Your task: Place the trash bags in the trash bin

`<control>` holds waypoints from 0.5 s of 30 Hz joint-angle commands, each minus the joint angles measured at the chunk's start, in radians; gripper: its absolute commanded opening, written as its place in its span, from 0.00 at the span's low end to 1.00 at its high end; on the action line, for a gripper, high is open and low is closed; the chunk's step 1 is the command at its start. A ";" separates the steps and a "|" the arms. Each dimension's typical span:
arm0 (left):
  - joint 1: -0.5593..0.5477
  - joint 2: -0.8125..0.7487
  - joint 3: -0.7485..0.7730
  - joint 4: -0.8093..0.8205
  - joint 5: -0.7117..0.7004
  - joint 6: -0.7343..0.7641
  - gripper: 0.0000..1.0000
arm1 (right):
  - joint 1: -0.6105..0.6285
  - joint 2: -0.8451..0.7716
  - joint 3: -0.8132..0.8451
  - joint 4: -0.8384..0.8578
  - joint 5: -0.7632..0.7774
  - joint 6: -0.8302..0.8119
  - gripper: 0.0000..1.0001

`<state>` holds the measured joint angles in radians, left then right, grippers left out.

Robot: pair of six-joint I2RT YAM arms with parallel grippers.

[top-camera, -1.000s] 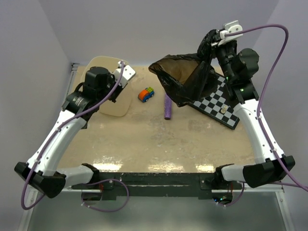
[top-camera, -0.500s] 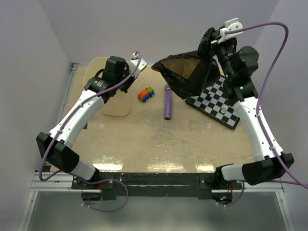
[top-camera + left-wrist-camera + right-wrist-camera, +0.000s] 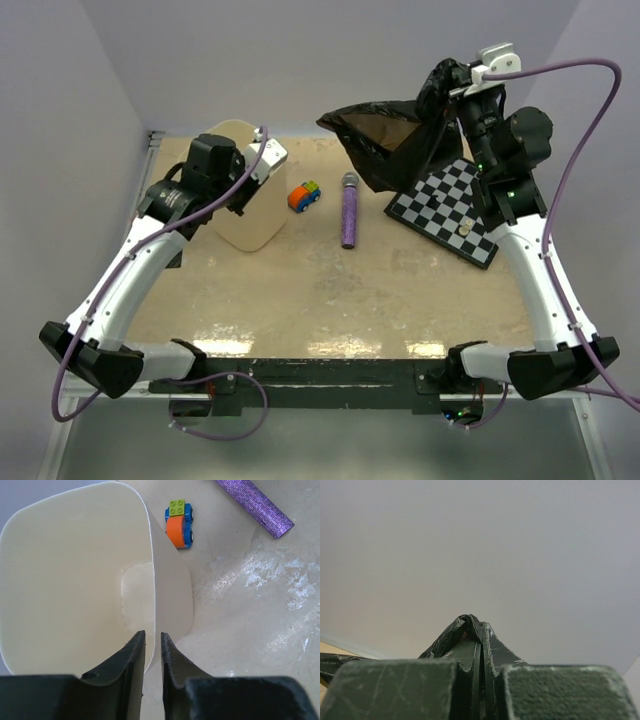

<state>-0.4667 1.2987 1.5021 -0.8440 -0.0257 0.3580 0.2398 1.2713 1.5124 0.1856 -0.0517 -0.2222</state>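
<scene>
The trash bin (image 3: 250,205), a cream tub, stands at the back left. In the left wrist view its mouth (image 3: 75,580) faces the camera. My left gripper (image 3: 255,178) is slightly open in front of the bin's rim, not gripping the wall. A dark, glossy trash bag (image 3: 385,140) hangs open in the air at the back right. My right gripper (image 3: 440,85) is raised high and shut on a bunched corner of it (image 3: 450,640), film pinched between the jaws (image 3: 481,625).
A toy car (image 3: 304,195) of orange, blue and green bricks sits just right of the bin (image 3: 180,522). A purple glittery cylinder (image 3: 349,210) lies beyond it (image 3: 255,505). A black-and-white chequered board (image 3: 450,210) carrying a small piece lies under the bag at the right.
My left arm swung toward the back, then returned to the bin's rim; the bin now stands slightly further right and nearer the front. The right gripper carried the bag slightly up and right, uncovering the cylinder's top.
</scene>
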 commanded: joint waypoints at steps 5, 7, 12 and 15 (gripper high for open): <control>0.002 0.063 0.010 -0.012 0.157 0.010 0.33 | -0.002 0.008 0.011 0.018 -0.013 0.021 0.00; 0.000 0.091 0.015 -0.026 0.178 0.006 0.33 | -0.002 0.002 0.003 0.018 -0.011 0.014 0.00; 0.000 0.085 0.023 -0.069 0.251 0.032 0.00 | -0.002 -0.018 0.005 0.015 -0.017 0.020 0.00; 0.000 0.025 0.015 -0.127 0.325 0.077 0.00 | -0.002 -0.030 0.014 0.006 -0.022 0.018 0.00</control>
<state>-0.4667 1.4136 1.5021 -0.9058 0.1757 0.3851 0.2398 1.2816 1.5124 0.1795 -0.0605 -0.2157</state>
